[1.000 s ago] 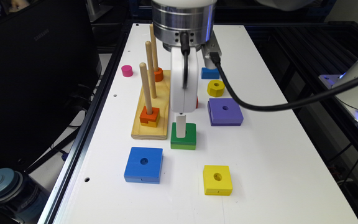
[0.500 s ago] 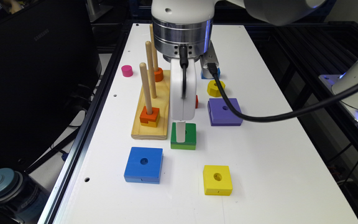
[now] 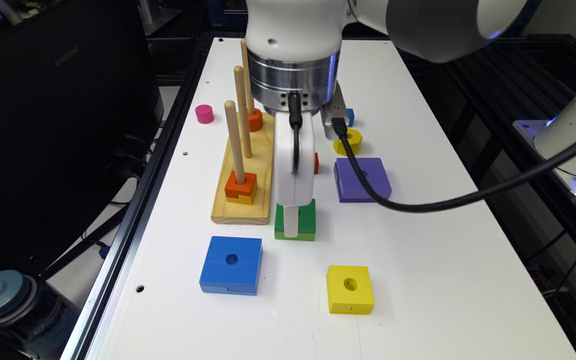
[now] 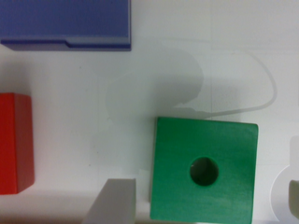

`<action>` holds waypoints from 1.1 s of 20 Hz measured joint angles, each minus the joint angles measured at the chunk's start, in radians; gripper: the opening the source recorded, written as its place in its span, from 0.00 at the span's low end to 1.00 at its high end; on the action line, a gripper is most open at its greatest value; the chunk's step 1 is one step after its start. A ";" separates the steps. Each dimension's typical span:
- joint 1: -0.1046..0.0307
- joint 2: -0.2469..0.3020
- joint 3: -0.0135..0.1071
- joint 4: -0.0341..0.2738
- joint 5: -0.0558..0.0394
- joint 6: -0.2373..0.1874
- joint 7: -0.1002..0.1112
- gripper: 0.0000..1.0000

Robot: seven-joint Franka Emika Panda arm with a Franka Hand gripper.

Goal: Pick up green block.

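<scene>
The gripper [image 3: 292, 220] is lowered over the green block [image 3: 295, 222], which sits on the white table [image 3: 418, 260] between the wooden peg board [image 3: 244, 200] and the purple block [image 3: 361, 179]. In the wrist view, fingers [image 4: 114, 201] stand apart, one either side of the green block [image 4: 203, 170], not clamped.

pegs [image 3: 236, 131]: I counted 3
square blocks with holes [image 3: 231, 265]: 4
pink cylinder [image 3: 204, 113]: 1
</scene>
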 joint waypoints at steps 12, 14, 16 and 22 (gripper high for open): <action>0.014 0.063 -0.026 0.003 -0.0538 0.049 0.031 1.00; 0.018 0.070 -0.030 0.008 -0.0651 0.053 0.042 1.00; 0.021 0.070 -0.031 0.013 -0.0655 0.053 0.044 1.00; 0.035 0.100 -0.052 0.015 -0.0800 0.073 0.050 1.00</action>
